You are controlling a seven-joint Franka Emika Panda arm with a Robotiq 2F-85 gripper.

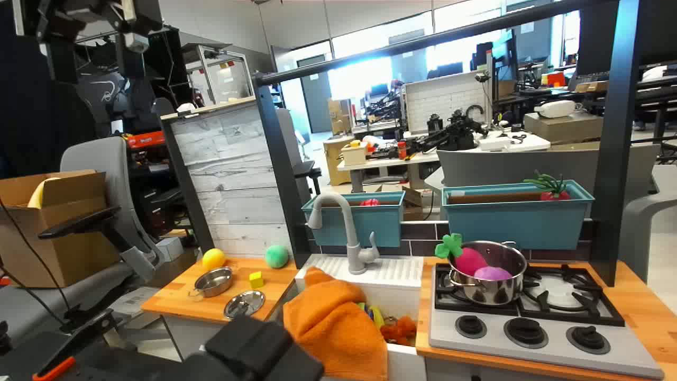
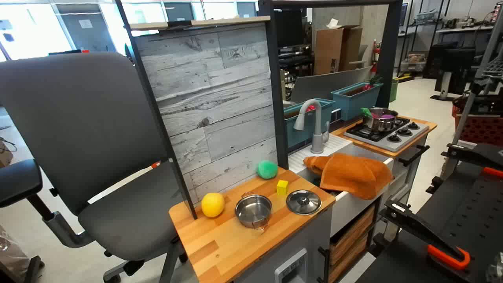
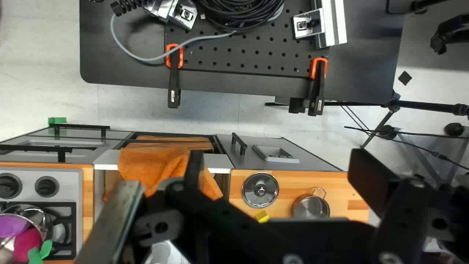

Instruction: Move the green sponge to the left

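No lime-green block shows for certain; the green sponge is in view. A yellow-green item lies in the sink, partly covered by the orange cloth; I cannot tell what it is. The round green sponge stands at the back of the left wooden counter, by the panel. A small yellow block sits in front of it and also shows in the wrist view. My gripper is high up, away from all of these. In the wrist view its fingers are wide apart and empty.
A small steel pot, a lid and a yellow ball are on the same counter. A faucet rises behind the sink. A filled pot stands on the stove. Teal planters and dark posts stand behind.
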